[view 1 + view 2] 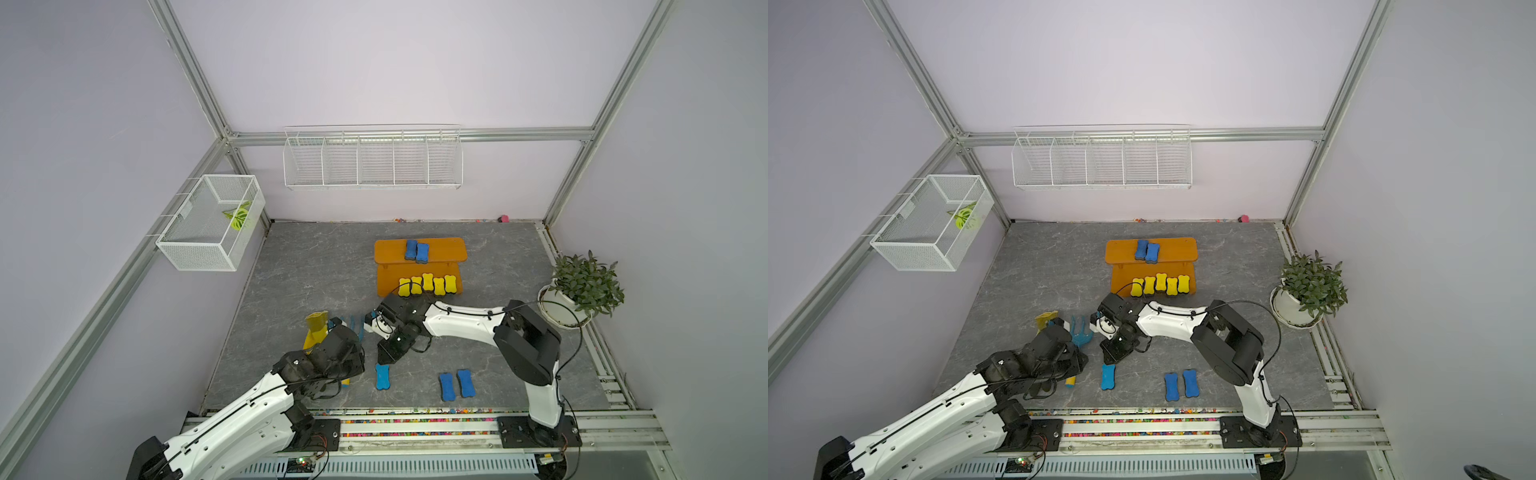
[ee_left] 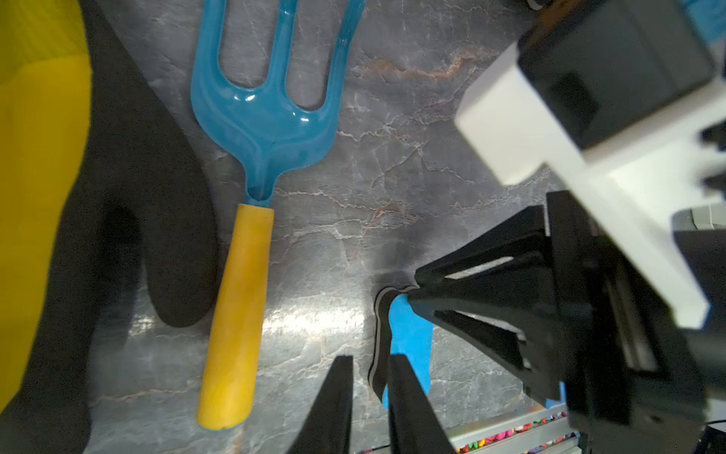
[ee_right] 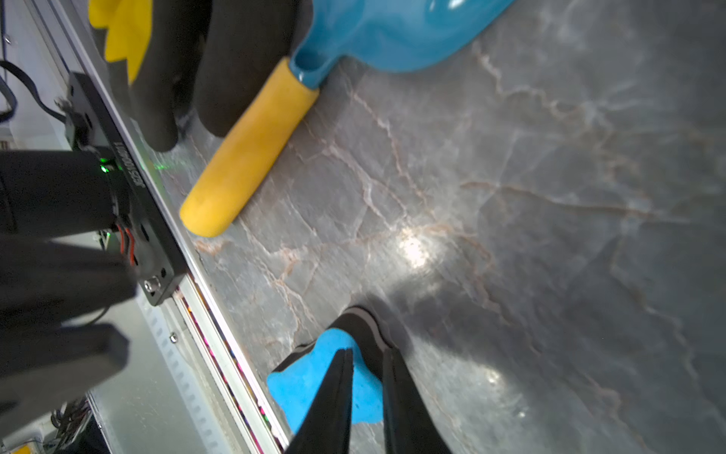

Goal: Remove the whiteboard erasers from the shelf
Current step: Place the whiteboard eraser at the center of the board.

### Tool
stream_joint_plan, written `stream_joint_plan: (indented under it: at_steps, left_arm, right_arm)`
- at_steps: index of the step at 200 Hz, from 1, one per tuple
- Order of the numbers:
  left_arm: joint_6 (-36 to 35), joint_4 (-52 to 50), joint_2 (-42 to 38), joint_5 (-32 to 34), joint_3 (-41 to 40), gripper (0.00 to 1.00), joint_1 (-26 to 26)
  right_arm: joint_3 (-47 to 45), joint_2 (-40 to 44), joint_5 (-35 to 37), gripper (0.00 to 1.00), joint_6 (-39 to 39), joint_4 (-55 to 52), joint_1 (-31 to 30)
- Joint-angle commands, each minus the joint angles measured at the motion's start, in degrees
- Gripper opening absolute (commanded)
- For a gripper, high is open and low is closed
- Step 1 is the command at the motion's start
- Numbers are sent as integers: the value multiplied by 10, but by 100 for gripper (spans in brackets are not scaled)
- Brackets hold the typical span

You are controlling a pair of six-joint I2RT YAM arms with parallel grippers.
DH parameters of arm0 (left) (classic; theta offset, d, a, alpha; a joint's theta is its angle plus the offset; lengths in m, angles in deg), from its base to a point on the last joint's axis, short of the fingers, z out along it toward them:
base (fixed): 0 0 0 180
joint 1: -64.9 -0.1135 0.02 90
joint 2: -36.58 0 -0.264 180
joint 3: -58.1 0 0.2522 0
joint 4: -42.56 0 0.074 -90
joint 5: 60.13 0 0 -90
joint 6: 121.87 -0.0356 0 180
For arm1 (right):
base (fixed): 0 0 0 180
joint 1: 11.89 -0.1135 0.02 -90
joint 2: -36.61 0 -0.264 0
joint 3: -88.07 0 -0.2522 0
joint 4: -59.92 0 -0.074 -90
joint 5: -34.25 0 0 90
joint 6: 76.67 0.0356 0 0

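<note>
Right gripper (image 1: 385, 358), jaws a narrow gap apart, is at the end of a blue eraser (image 1: 382, 376) near the table's front edge, grip unclear; next, fetch seven from the shelf (image 1: 419, 266).

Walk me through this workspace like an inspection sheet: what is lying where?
Surface: grey marbled tabletop, no spills seen.
Job's things: orange shelf holds two blue erasers on its upper tier and five yellow erasers on its lower tier; one blue eraser is at the right hand and a blue pair lie on the tabletop.
Clutter: blue garden fork, yellow-and-black glove.
Grippers: left hand slightly open, empty; right hand narrowly parted over the single blue eraser, grip unclear.
Cables: black cable loops off the right arm.
Surroundings: potted plant, wire rack, mesh basket.
</note>
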Motion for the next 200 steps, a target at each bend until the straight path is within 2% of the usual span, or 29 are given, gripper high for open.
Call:
stream_joint_plan:
  at_steps: [1,111,158,177,200]
  left_arm:
    - [2,-8,-1,11,8,22,-4]
    - [0,-6,1,13,8,23,-10]
    - [-7,0,1,6,9,23,-24]
    - [-21,8,7,1,20,24,-38]
    - [-60,34,30,-14,55,24,-68]
  right_arm:
    - [-13,-2,-7,21,-14,-20,-2]
    - [-20,7,-10,21,-9,-21,-18]
    - [-3,35,13,28,-5,-41,-12]
    - [12,62,13,33,-1,-52,6]
    - [22,113,19,35,-1,-54,37]
